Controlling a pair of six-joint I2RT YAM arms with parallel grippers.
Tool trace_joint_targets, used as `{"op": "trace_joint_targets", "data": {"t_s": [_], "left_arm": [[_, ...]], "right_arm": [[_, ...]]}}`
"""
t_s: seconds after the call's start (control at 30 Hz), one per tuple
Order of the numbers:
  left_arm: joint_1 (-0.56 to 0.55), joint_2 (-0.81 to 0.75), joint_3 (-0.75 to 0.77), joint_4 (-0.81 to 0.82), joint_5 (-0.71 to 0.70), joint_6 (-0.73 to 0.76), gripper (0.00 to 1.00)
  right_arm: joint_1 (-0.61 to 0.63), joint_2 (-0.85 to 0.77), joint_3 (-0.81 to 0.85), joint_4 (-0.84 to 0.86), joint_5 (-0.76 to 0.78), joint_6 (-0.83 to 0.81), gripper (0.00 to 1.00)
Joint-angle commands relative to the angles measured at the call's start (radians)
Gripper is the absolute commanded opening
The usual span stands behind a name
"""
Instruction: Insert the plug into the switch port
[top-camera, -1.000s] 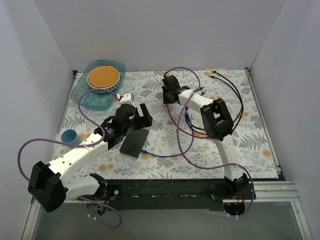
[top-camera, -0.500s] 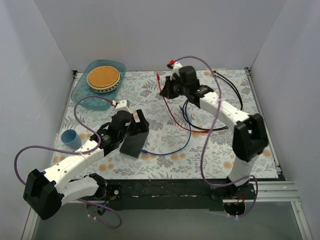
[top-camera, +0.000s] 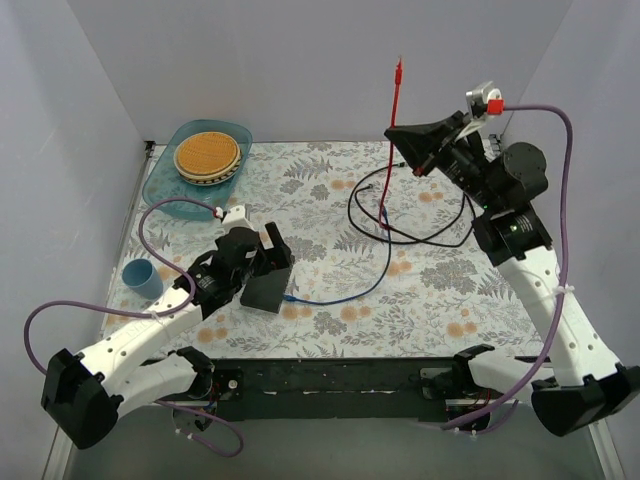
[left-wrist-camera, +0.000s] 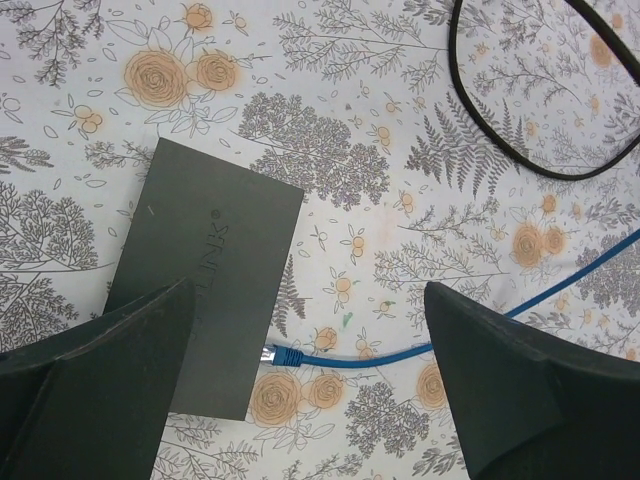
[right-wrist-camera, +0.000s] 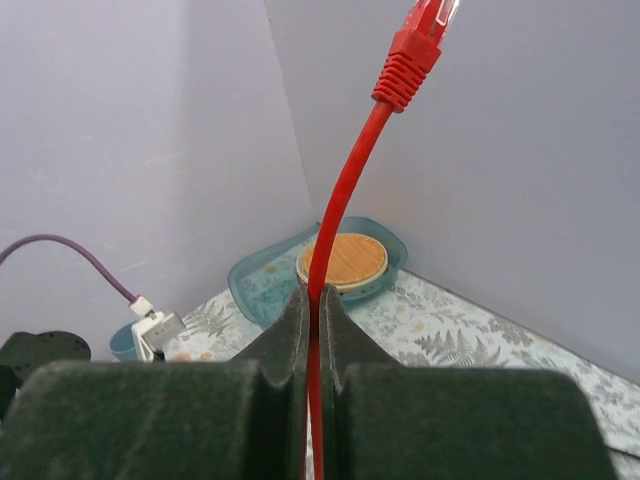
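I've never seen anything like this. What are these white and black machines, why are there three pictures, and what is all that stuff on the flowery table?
These are two robot arms bolted at the table's near edge, each ending in a two-finger gripper. The wide picture looks down from above and behind them. The other two come from small cameras on the wrists, so each shows its own arm's fingers.

The left gripper hangs open above the switch, a flat black box on the flowered table. A blue cable ends at the switch's edge.

The right gripper is shut on a red cable, held high in the air with its plug pointing up.

Also on the table are a looped black cable, a teal tray with a round tan disc in it, and a blue cup.
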Motion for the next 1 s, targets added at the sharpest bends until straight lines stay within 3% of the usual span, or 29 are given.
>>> {"op": "trace_joint_targets", "data": {"t_s": [0.0,0.1,0.27,0.43,0.57,0.7,0.97], "left_arm": [[0.0,-0.064,-0.021,-0.038,-0.036,-0.028,0.98],[0.002,-0.102,-0.037,-0.029,-0.016,-0.034,0.98],[0.002,-0.136,-0.043,0.013,0.078,-0.02,0.98],[0.002,-0.135,-0.07,0.134,0.205,-0.025,0.98],[0.002,-0.112,-0.116,0.267,0.3,-0.069,0.98],[0.002,-0.064,-0.149,0.431,0.401,-0.129,0.98],[0.002,0.131,-0.058,0.442,0.449,-0.152,0.8]], "right_arm": [[-0.005,-0.121,-0.101,-0.043,0.07,-0.127,0.01],[-0.004,-0.156,-0.167,-0.151,0.066,-0.218,0.01],[-0.004,-0.184,-0.325,-0.234,-0.098,-0.313,0.01],[0.022,-0.168,-0.552,-0.127,-0.313,-0.286,0.01],[0.091,-0.136,-0.738,-0.038,-0.3,-0.273,0.01],[0.2,-0.121,-0.804,0.008,-0.217,-0.266,0.01],[0.323,-0.081,-0.807,0.014,-0.145,-0.276,0.01]]}}
